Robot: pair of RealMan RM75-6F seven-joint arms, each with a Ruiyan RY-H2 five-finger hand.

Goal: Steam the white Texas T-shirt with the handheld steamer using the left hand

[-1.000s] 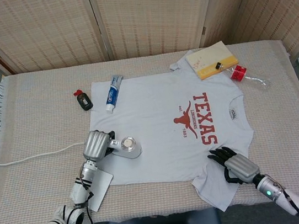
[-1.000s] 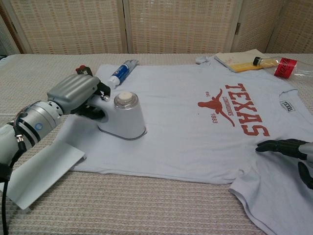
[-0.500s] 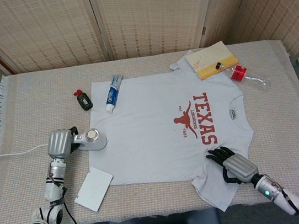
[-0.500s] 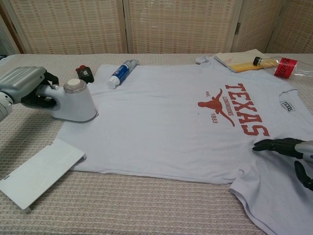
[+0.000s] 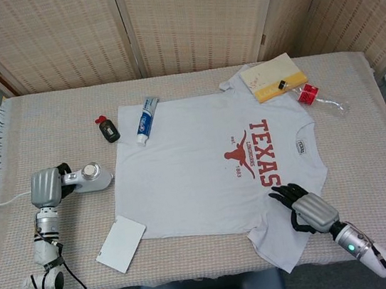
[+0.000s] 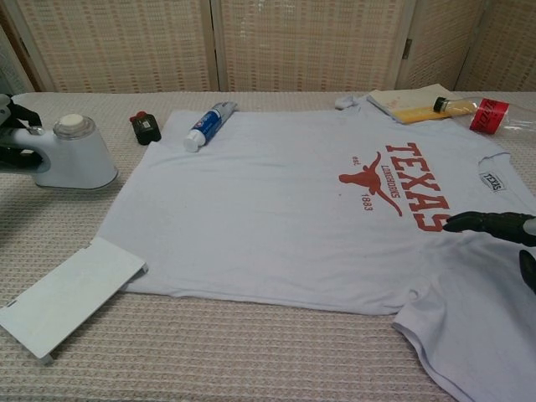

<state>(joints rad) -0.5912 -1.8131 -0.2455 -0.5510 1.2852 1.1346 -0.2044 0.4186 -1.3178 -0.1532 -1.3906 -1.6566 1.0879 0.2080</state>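
The white Texas T-shirt (image 5: 197, 176) lies flat across the table, its red print toward the right (image 6: 394, 188). The white handheld steamer (image 5: 94, 177) is held a little above the tablecloth just left of the shirt, off the fabric (image 6: 74, 156). My left hand (image 5: 45, 187) grips its handle at the far left; the chest view shows only dark fingers (image 6: 12, 138) at the frame edge. My right hand (image 5: 308, 209) hovers just above the shirt near its lower right sleeve, fingers (image 6: 490, 224) stretched out and holding nothing.
A toothpaste tube (image 5: 146, 119) lies on the shirt's top left corner, with a small black and red device (image 5: 108, 130) beside it. A flat white panel (image 5: 121, 243) sits by the near edge. A yellow book (image 5: 274, 75) and a clear plastic bottle with a red label (image 5: 308, 92) lie at the back right. The steamer's cord (image 5: 7, 201) trails left.
My left hand has slid the steamer leftward across the shirt and off it, and now holds it above the bare tablecloth. My right hand has risen slightly over the shirt.
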